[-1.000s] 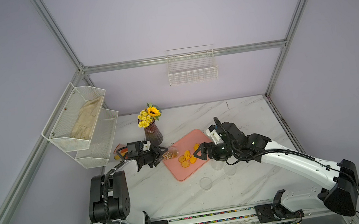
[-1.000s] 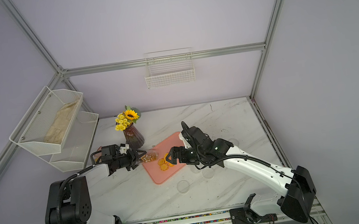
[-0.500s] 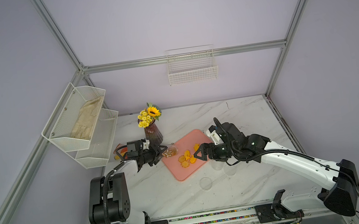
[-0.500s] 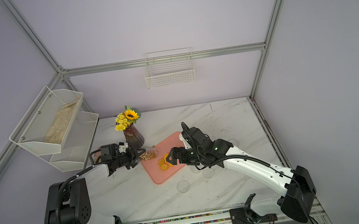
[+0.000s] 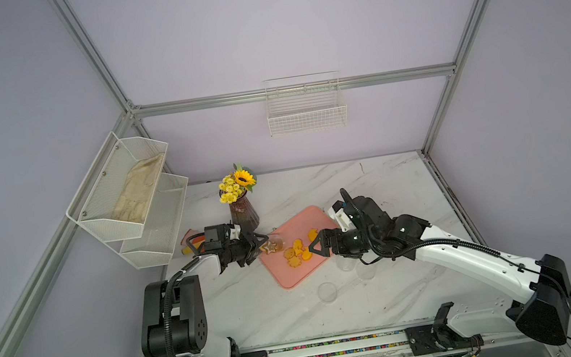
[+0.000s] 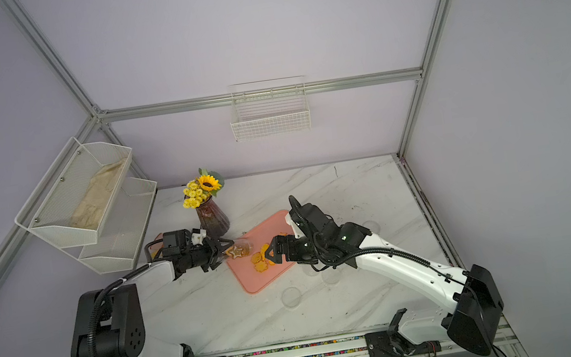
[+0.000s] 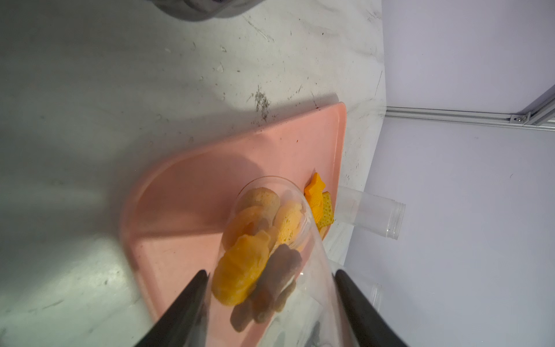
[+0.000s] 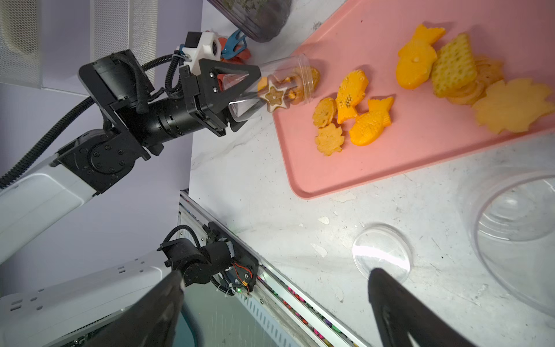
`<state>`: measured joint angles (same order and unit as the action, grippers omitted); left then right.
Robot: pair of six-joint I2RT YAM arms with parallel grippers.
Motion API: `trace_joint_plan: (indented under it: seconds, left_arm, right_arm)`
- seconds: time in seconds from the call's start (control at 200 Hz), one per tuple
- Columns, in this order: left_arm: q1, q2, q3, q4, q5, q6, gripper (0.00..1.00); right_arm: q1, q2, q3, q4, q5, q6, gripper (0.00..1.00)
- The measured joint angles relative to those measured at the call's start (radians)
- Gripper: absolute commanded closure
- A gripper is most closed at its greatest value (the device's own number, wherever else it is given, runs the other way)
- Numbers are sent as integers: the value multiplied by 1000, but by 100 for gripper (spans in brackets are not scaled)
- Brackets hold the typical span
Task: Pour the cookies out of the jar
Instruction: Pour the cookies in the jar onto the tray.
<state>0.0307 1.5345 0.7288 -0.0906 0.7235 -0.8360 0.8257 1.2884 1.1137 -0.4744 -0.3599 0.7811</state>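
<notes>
Little change is noted against the last second. The jar (image 5: 275, 245) is kept on its side in the left gripper (image 5: 253, 246), with the jaws clamped on the clear wall toward its closed end. Its mouth is only just over the edge of the pink tray (image 5: 290, 277). The cookies (image 5: 297, 254) already on the tray look unchanged, and no fresh ones are seen outside the mouth.

In the left wrist view several more cookies (image 7: 246, 258) are seen piled inside, toward the opening. In the right wrist view a star cookie (image 8: 274, 96) is seen flat against the jar wall.

The right gripper (image 5: 314, 248) is held wide open and empty, over the tray just beside the spilled pile. A loose lid (image 8: 381, 252) is left on the table (image 5: 371, 182).

The pour is judged partly done and stalled. A steeper tilt or a shake is probably needed. Risk: with the mouth so close to the tray edge, cookies could be dropped onto the table.
</notes>
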Motion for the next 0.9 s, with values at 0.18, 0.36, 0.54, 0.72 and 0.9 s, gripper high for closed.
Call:
trace_joint_plan:
  seconds: [0.18, 0.36, 0.54, 0.72, 0.9]
  left_arm:
    - [-4, -11, 7, -32, -14, 21, 53]
    - [-18, -22, 34, -72, -35, 46, 54]
    - [-16, -30, 32, -78, -54, 50, 54]
    - [-10, -39, 32, -89, -76, 54, 54]
    - [-7, -39, 32, -89, -68, 62, 54]
  right_arm:
    - [0, 0, 0, 0, 0, 0, 3]
    - [0, 0, 0, 0, 0, 0, 3]
    - [0, 0, 0, 0, 0, 0, 3]
    - [0, 0, 0, 0, 0, 0, 3]
    - [0, 0, 0, 0, 0, 1, 3]
